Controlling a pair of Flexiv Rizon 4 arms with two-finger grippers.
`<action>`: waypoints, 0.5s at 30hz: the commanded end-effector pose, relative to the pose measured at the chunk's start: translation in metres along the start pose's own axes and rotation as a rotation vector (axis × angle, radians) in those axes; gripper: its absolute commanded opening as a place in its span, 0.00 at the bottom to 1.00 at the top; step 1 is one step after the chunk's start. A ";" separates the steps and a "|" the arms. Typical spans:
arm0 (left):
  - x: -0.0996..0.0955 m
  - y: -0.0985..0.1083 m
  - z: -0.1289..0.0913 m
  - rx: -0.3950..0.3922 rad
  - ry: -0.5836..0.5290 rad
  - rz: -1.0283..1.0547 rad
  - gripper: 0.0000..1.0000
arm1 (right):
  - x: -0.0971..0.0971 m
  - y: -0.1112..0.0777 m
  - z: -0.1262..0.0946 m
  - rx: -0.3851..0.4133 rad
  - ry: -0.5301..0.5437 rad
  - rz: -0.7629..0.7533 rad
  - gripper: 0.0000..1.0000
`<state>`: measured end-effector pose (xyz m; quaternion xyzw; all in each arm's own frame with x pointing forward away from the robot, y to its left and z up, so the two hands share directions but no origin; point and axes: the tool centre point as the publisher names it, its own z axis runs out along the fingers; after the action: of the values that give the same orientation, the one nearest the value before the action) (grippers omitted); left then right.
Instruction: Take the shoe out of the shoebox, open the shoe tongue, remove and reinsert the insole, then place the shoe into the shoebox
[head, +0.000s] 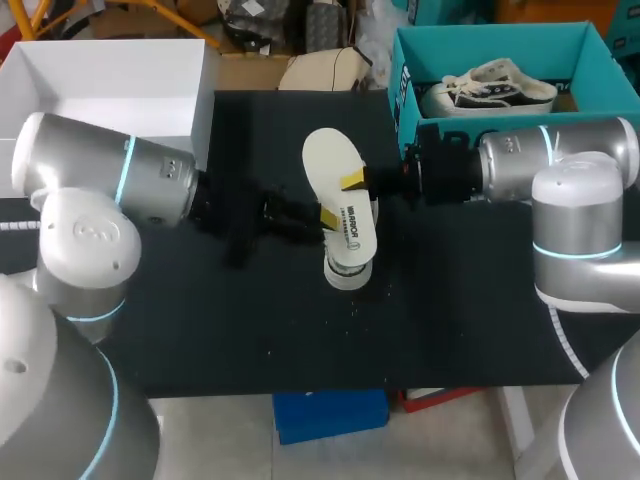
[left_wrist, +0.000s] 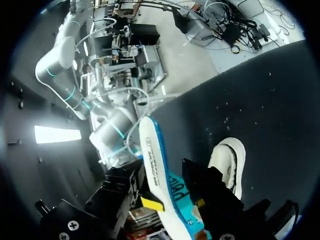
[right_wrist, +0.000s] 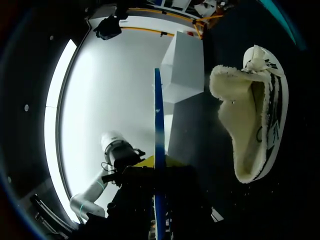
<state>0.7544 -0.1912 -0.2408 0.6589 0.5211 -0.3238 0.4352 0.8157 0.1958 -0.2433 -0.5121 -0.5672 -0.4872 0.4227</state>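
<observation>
Left hand (head: 328, 217) releases and right hand (head: 352, 181) clenches the insole (head: 335, 160) above the shoe (head: 347, 272) (on black table (head: 470, 320)).

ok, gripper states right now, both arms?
Left gripper: opening, letting go of the insole.
Right gripper: shut on the same insole.

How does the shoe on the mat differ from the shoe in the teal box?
The mat shoe lies on the black mat, mouth spread wide on fleecy lining; the boxed shoe rests inside the teal box. In the head view the mat shoe sits mostly hidden under the insole held by the right gripper; the boxed shoe is uncovered. Both are white with dark markings.
</observation>
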 end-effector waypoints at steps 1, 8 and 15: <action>-0.010 -0.017 -0.049 0.136 0.729 -0.261 1.00 | 0.000 -0.001 0.001 -0.003 0.000 0.000 0.00; -0.024 -0.013 -0.050 0.142 1.173 -0.351 1.00 | 0.000 -0.001 0.001 -0.003 0.000 0.000 0.00; -0.042 0.001 -0.029 0.097 1.303 -0.326 1.00 | 0.000 -0.001 0.001 -0.003 0.000 0.000 0.00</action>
<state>0.7360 -0.1609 -0.1934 0.6584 0.6263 -0.2746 0.3145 0.8158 0.1958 -0.2436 -0.5116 -0.5667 -0.4880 0.4231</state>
